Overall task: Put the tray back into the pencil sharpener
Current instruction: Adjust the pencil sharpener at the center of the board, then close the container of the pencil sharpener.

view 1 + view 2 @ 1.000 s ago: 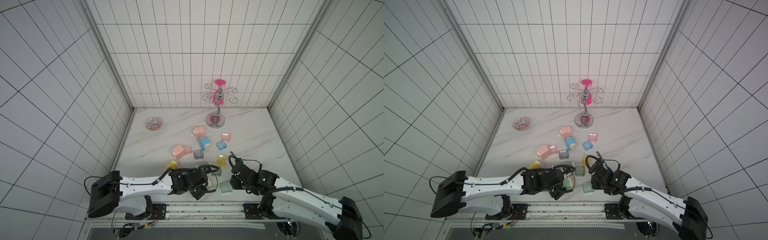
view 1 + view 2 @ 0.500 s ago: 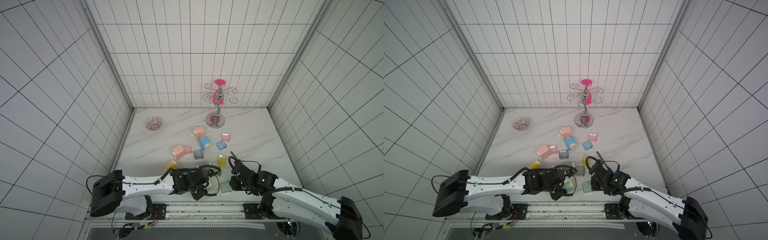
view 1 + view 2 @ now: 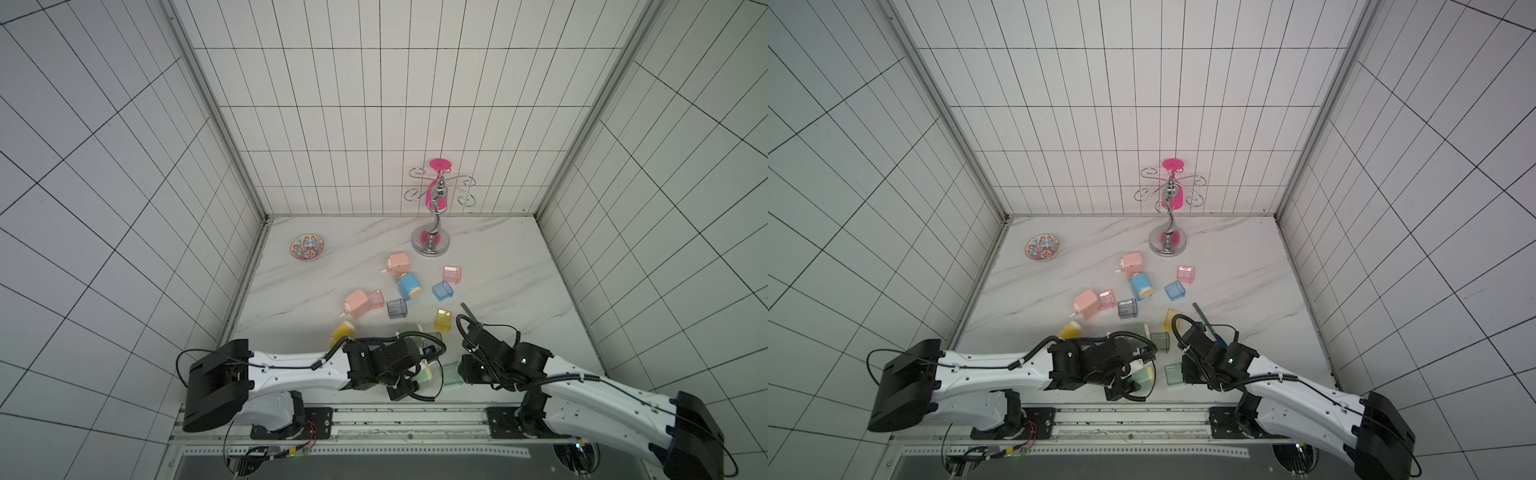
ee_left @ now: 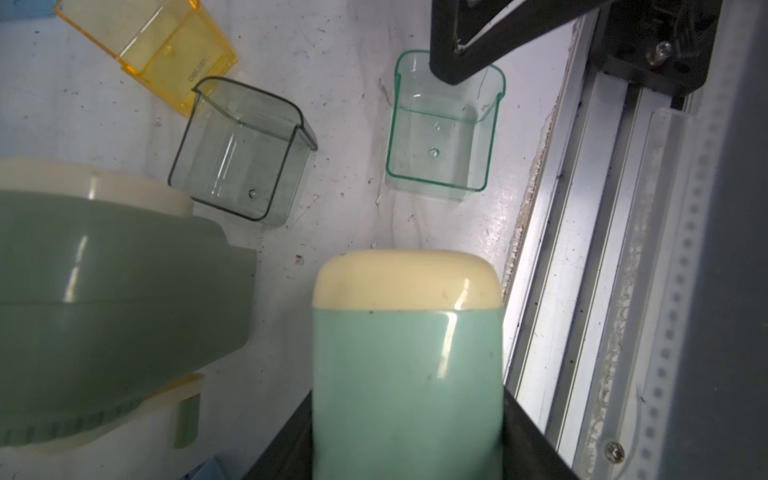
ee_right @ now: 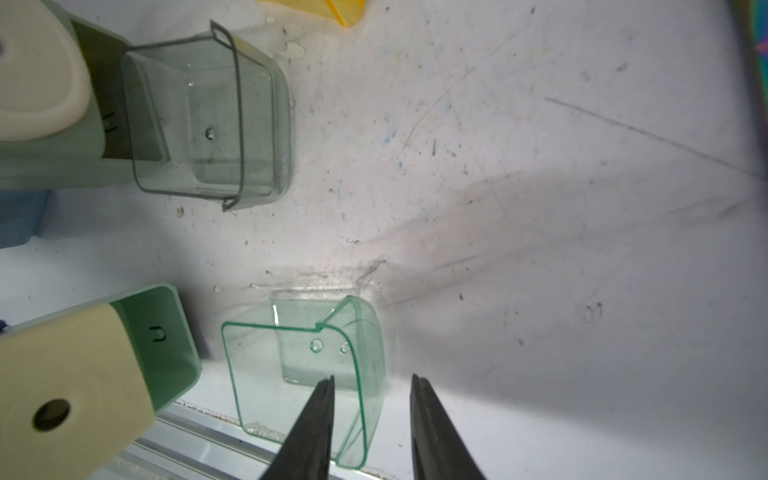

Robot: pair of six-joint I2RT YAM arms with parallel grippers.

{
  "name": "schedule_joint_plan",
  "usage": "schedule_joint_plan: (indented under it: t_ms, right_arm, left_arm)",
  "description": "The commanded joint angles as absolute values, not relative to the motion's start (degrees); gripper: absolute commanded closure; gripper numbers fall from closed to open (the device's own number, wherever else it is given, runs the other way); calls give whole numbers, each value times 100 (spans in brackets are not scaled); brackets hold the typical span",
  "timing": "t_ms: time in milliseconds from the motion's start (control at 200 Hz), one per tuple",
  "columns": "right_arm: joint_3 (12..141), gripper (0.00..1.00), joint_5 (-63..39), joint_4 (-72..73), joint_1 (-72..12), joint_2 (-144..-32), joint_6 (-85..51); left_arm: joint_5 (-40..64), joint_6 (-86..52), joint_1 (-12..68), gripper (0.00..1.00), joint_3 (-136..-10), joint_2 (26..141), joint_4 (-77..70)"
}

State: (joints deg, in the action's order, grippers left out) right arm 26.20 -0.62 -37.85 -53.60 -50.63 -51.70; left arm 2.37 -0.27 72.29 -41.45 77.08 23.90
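Green see-through tray (image 5: 299, 365) lies at tabletop (image 5: 540, 208) front edge w/ bare marble beside; right claw (image 5: 372, 399) straddles its wall unclenched, left claw (image 4: 409, 415) grasps mint sharpener (image 4: 407, 340).

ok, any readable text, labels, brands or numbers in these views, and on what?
Yellow tray: one short embossed line on its wall, too small and blurred to read.
Nothing else in any view carries legible text, numbers or signs.

In a top view, left arm (image 3: 291, 370), lower left: white shells, black shoulder block, black wrist, looped black cables. Right arm (image 3: 582, 388), lower right: same, green wrist light. Right gripper (image 5: 372, 377): black tapered fingers.
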Motion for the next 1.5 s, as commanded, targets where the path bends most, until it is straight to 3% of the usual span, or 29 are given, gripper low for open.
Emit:
schedule_joint_plan:
  t_ms: [0, 650, 1494]
  right_arm:
    - [2466, 67, -61, -3741, -5317, -5028, -5302]
    - [2199, 71, -557, -2926, -5282, -5102, -5410]
    - [1726, 72, -1364, -2093, -5076, -4554, -5756]
  left_arm:
    - [411, 405, 7239, 52, -4269, 7862, 1974]
    - [545, 877, 7207, 61, -4431, 8353, 1715]
    - [384, 854, 7207, 63, -4529, 8675, 1723]
